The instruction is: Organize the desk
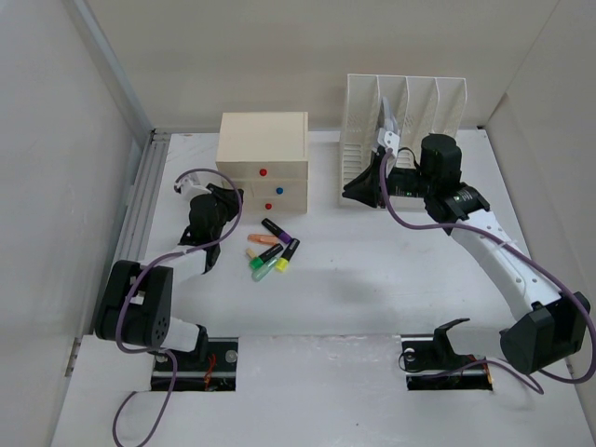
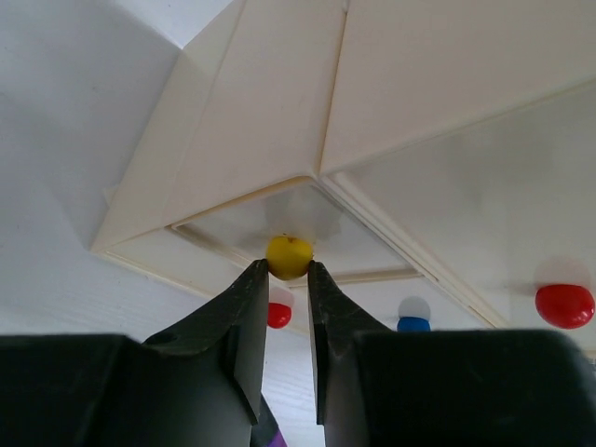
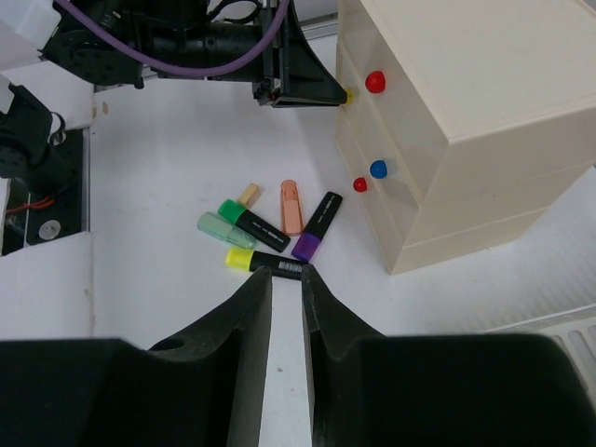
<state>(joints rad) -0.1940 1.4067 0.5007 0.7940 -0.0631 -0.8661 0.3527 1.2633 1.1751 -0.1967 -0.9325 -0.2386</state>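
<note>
The white desk (image 1: 391, 279) holds a beige drawer box (image 1: 263, 140) at the back. My left gripper (image 1: 237, 198) is at the box's lower left front, shut on a small yellow knob (image 2: 290, 256). The same grip shows in the right wrist view (image 3: 341, 95). Red (image 2: 564, 304), blue (image 2: 413, 324) and red (image 2: 279, 315) knobs show on the other drawer fronts. My right gripper (image 1: 354, 190) hangs above the desk beside the file rack. Its jaws (image 3: 287, 272) are nearly together with nothing between them. Several highlighter markers (image 1: 272, 250) lie loose in front of the box.
A white slotted file rack (image 1: 400, 102) stands at the back right. A grey metal rail (image 1: 140, 200) runs along the left edge, with white walls around. In the right wrist view the markers include yellow (image 3: 265, 264), purple (image 3: 317, 226), green (image 3: 253, 223) and orange (image 3: 291, 206).
</note>
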